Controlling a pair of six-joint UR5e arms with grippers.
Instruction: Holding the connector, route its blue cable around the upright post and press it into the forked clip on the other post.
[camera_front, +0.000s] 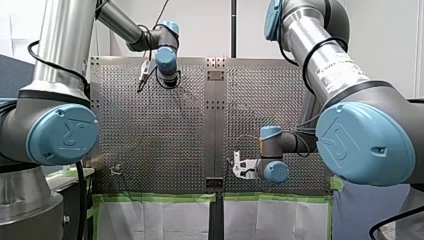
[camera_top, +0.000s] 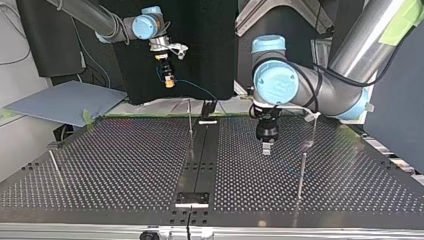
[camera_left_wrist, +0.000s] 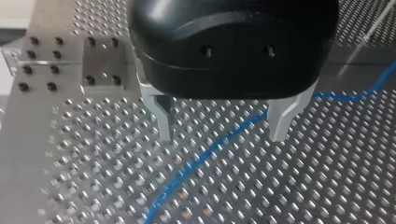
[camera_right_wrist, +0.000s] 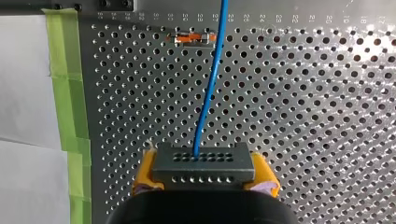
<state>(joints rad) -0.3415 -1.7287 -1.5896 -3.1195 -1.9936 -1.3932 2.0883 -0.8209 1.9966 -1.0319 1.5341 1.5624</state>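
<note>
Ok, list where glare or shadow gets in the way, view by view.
Left wrist view: a highlight on the black body of my left claw, the table glints. Right wrist view: glare whitens the table beside the blue cable. Top view: the cable shows against the dark backdrop.

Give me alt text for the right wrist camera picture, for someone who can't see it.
My right end effector, with yellow pads, is shut on a grey connector with two rows of small holes. A blue cable runs from the connector straight ahead over the perforated table, which has green tape along one edge.
</note>
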